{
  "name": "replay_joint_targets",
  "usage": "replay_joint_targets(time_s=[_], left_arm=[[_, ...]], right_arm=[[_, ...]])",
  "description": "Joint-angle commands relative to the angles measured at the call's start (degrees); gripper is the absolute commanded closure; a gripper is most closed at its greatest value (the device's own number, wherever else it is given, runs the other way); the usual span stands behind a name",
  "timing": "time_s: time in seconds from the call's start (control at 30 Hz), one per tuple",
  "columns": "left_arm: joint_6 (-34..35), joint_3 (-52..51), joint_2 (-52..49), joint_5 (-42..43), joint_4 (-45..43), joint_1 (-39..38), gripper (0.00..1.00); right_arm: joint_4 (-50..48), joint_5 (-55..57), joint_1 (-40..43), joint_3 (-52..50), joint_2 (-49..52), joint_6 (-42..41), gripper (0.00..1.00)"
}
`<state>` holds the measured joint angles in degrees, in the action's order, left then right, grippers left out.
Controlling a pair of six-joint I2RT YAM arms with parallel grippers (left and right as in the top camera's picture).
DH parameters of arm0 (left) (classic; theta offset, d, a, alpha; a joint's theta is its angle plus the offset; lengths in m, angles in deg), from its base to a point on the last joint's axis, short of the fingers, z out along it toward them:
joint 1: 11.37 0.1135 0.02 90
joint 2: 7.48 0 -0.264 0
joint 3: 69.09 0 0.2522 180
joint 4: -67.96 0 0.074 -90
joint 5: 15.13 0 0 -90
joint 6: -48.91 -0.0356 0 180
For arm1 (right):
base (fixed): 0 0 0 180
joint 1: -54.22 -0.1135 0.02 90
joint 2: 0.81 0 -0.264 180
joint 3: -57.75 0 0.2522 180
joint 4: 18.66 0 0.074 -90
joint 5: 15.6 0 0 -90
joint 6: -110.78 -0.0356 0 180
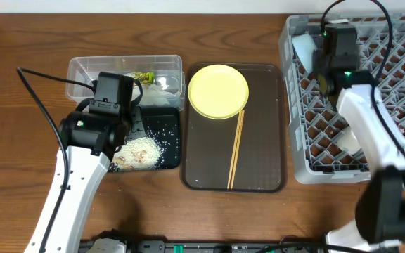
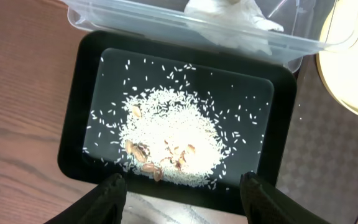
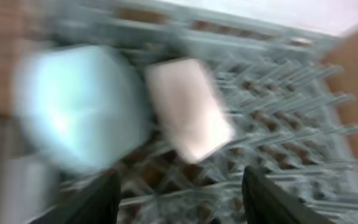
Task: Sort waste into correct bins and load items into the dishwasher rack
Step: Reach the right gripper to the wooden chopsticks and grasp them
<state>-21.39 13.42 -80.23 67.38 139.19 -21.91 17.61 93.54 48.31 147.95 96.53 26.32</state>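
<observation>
The clear tub holds the green-yellow wrapper and white tissue. The black tray in front of it holds rice scraps. My left gripper hangs over it, open and empty. In the left wrist view the fingers straddle the near rim of the black tray, with the rice ahead. The yellow plate and chopsticks lie on the brown tray. My right gripper is open over the grey rack, near a light blue bowl and a white cup.
The brown serving tray sits between the bins and the rack. A white dish stands in the rack's front part. The right wrist view is blurred. Bare wooden table lies left and in front of the bins.
</observation>
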Motion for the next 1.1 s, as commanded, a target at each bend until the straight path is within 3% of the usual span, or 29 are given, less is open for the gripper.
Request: replay_joint_targets(time_s=[0.0,0.13,0.37,0.5,0.7,1.07], left_arm=[[0.55,-0.07,-0.02,-0.7,0.11,0.24,0.37],[0.55,-0.07,-0.02,-0.7,0.11,0.24,0.37],[0.52,-0.07,-0.02,-0.7,0.11,0.24,0.37],[0.55,-0.07,-0.02,-0.7,0.11,0.24,0.37],[0.55,-0.07,-0.02,-0.7,0.13,0.24,0.37],[0.52,-0.07,-0.02,-0.7,0.15,0.24,0.37]], right_arm=[[4.52,-20.98,-4.55,0.04,-4.94,-4.94,0.41],[11.96,-27.58,-10.05,-0.02,-5.75,-12.48,0.45],[22.38,-25.62,-18.86,-3.43,-2.4,-27.54,0.47],[21.55,-21.77,-22.77,-7.58,0.2,-32.85,0.47],[18.45,-15.76,-27.26,-11.32,4.26,-35.95,0.49],[16.83,-14.4,-28.65,-12.5,9.38,-39.63,0.49]])
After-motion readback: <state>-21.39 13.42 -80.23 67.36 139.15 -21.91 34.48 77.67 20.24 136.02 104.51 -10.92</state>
